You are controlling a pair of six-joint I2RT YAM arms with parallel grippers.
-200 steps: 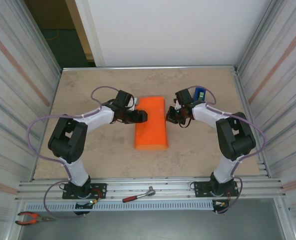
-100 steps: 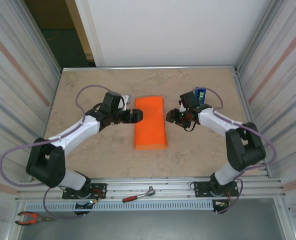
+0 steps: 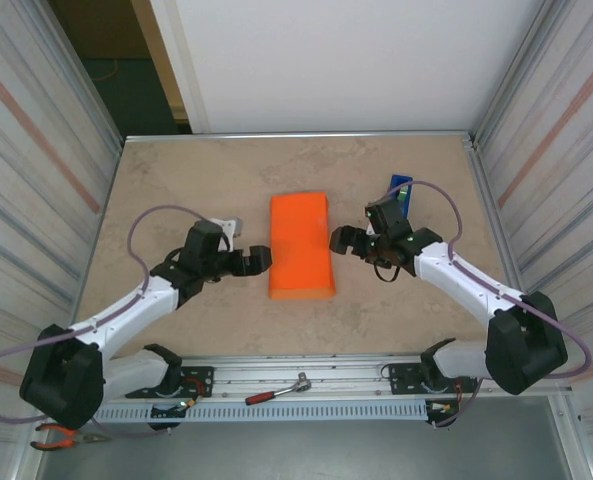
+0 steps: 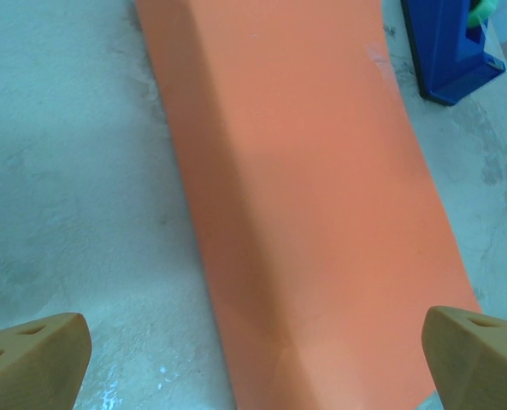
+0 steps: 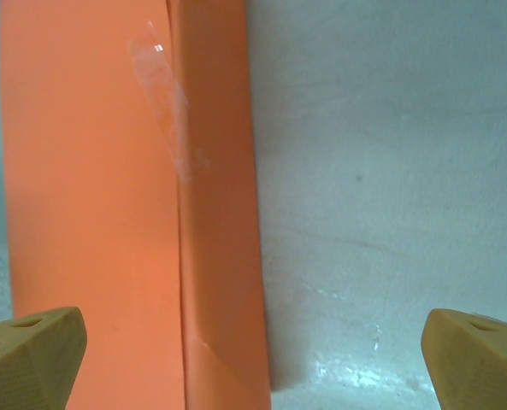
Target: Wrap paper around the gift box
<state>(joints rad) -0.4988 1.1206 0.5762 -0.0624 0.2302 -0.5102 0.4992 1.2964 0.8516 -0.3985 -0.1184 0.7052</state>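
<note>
The orange paper point(image 3: 301, 245) lies folded into a long band at the middle of the table, with a strip of clear tape point(image 5: 163, 94) over its seam. The gift box is hidden under it. My left gripper point(image 3: 259, 259) stands open just left of the paper's near half, touching nothing. In the left wrist view its tan fingertips point(image 4: 32, 359) sit wide apart, and the paper point(image 4: 313, 205) runs between them. My right gripper point(image 3: 341, 241) is open just right of the paper. Its fingertips point(image 5: 475, 359) span the paper's right edge point(image 5: 219, 256) and bare table.
A blue tape dispenser point(image 3: 400, 190) stands behind the right gripper, also at the top right of the left wrist view point(image 4: 445, 47). A red-handled wrench point(image 3: 276, 390) lies on the front rail, and pliers point(image 3: 61, 435) lie at the near left. Metal walls close both sides.
Both grippers opened wide. The left gripper drew back from the paper toward the near left, its arm stretching out low. The right gripper rose and shifted slightly nearer.
</note>
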